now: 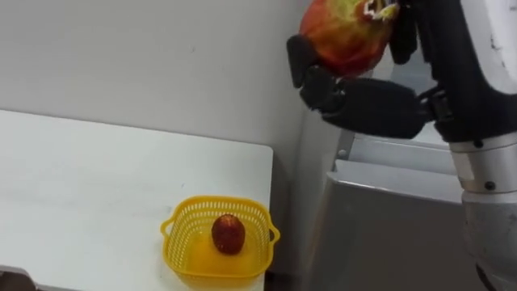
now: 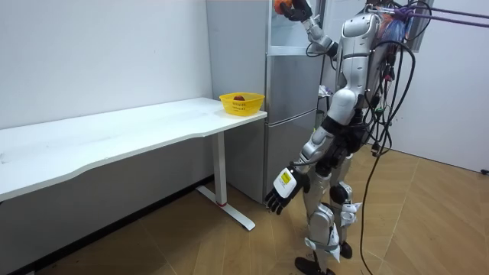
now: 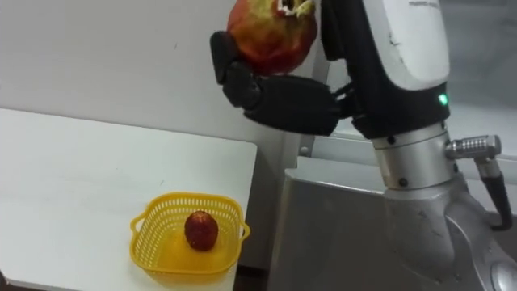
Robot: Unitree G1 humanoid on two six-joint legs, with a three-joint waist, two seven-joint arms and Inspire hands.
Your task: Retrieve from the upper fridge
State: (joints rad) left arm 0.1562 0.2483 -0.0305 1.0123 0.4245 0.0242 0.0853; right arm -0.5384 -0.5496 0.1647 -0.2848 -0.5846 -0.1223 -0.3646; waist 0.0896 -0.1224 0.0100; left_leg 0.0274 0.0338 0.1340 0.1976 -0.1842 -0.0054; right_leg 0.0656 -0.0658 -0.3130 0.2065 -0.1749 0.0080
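A basket sits at the table's right end, lower middle of the frame, with one fruit inside it. The fridge stands just right of the table. At the top edge, the right hand cups a second fruit from below.

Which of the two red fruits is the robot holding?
The bigger fruit, raised in the right hand; the smaller fruit lies in the basket.

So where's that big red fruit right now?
The big red fruit is gripped in the robot's right hand, high in the eye views, above the grey fridge and up-right of the yellow basket.
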